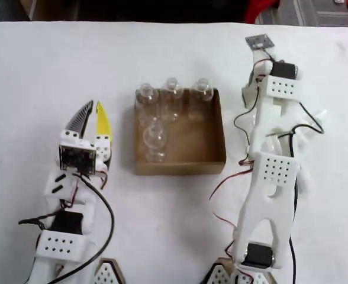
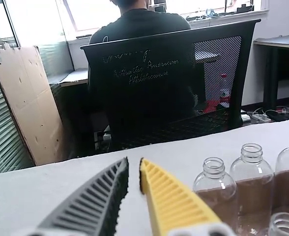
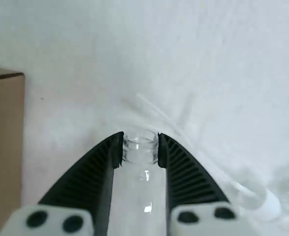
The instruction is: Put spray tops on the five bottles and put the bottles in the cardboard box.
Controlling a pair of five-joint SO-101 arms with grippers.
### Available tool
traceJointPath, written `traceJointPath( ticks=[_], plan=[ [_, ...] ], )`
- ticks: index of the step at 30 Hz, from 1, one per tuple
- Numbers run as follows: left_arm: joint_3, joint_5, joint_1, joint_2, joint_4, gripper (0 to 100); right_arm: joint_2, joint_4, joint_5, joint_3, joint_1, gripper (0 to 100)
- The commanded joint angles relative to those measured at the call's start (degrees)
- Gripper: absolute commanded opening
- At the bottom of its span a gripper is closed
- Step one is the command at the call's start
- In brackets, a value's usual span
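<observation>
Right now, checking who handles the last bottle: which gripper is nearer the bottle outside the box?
Right. The right gripper clamps the neck of the bottle; the left gripper sits beyond the cardboard box.

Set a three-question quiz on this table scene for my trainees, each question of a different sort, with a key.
1. Count: how many bottles stand in the box?
2. True or false: the bottles in the box already wear spray tops.
3. Choose one. The right end effector is shut on: A) a bottle's neck; B) a spray top; C) the box's wall.
Key: 1) four; 2) false, their necks are open; 3) A.
</observation>
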Motion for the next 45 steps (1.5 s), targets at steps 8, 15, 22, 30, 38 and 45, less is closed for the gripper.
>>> traceJointPath(
  ticks=[8,15,22,30,38,45],
  plan=[
    [-0.53,-0.62,0.66,-0.75,-1.23,5,-9.45,7.25,-0.79,-18.02,2.15,1.6],
    [-0.44,-0.62,1.63,-0.75,-0.97,5,-15.16,7.60,-0.88,-17.93,4.70,1.6],
    [-0.44,-0.62,1.71,-0.66,-0.97,5,-25.10,7.69,-6.86,-10.55,6.73,1.6],
    [-0.44,-0.62,1.71,-0.66,-0.88,5,-47.60,7.34,-7.38,19.16,4.00,1.6],
    [-0.44,-0.62,1.45,-0.66,-0.79,5,-68.26,5.93,-7.30,38.07,2.07,1.6],
    [-0.44,-0.62,1.54,-0.66,-0.79,5,-80.66,-1.71,-7.03,57.41,2.07,1.6]
  ],
)
